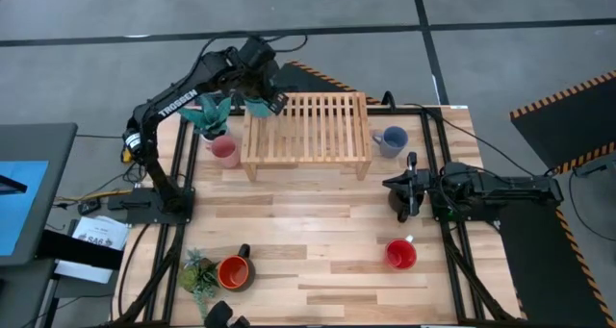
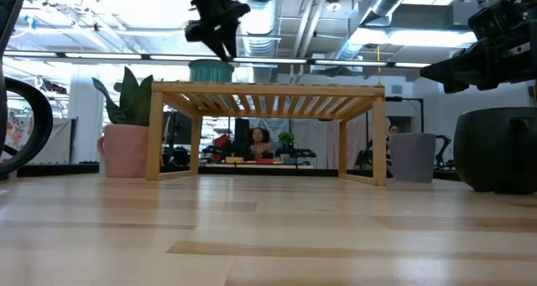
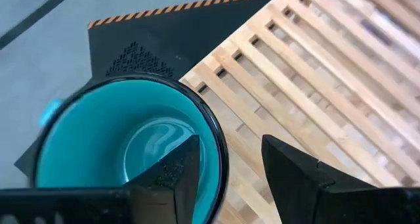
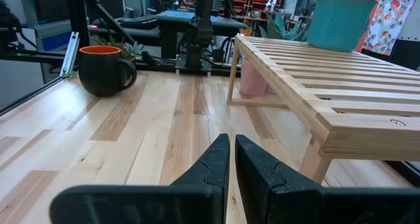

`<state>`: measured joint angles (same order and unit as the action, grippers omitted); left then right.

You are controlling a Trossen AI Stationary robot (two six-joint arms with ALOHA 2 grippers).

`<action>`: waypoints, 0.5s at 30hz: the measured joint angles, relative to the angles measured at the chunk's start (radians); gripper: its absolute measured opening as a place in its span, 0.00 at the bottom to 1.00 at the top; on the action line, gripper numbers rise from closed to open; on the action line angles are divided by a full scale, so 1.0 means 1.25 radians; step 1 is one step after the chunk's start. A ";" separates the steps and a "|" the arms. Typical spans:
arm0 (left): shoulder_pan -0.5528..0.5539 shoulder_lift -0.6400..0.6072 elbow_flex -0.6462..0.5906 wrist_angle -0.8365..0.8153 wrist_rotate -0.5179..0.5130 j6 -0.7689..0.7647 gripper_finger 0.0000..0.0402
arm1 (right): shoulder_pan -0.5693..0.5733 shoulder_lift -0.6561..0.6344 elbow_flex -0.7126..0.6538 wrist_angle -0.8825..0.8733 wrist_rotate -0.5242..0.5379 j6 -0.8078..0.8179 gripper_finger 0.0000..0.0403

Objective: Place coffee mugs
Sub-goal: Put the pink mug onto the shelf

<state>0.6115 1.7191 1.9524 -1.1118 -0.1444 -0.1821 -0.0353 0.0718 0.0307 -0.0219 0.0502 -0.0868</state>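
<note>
The teal mug [image 3: 118, 145] stands upright on the far-left corner of the slatted wooden rack [image 1: 308, 126], base on the slats [image 2: 210, 71]. My left gripper [image 3: 230, 142] hangs over it, open, pointing down. Both fingertips are above the rim, one over the opening and the other [image 3: 295, 178] outside, with gaps showing on both sides of the wall. A pink mug [image 1: 224, 152] sits on the table left of the rack, a grey-blue mug [image 1: 390, 140] to its right, and a red mug [image 1: 401, 254] near the right front. My right gripper [image 4: 232, 142] waits shut, low at the table's right.
A dark mug with an orange inside [image 1: 234, 272] stands near the table's front left beside a small green plant [image 1: 197, 270]. Another plant [image 1: 207, 116] rises next to the pink mug. Most of the rack's top and the table's middle are bare wood.
</note>
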 joint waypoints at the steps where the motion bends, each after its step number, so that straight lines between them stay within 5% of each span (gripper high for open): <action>1: -0.001 0.000 0.017 -0.013 0.000 -0.005 0.37 | 0.000 0.000 0.000 0.000 0.000 0.000 0.13; 15: -0.150 -0.014 0.238 -0.194 0.001 -0.041 0.37 | 0.000 0.000 0.000 0.000 0.000 0.000 0.13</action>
<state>0.4244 1.7022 2.2501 -1.3539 -0.1436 -0.2332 -0.0353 0.0715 0.0307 -0.0219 0.0502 -0.0864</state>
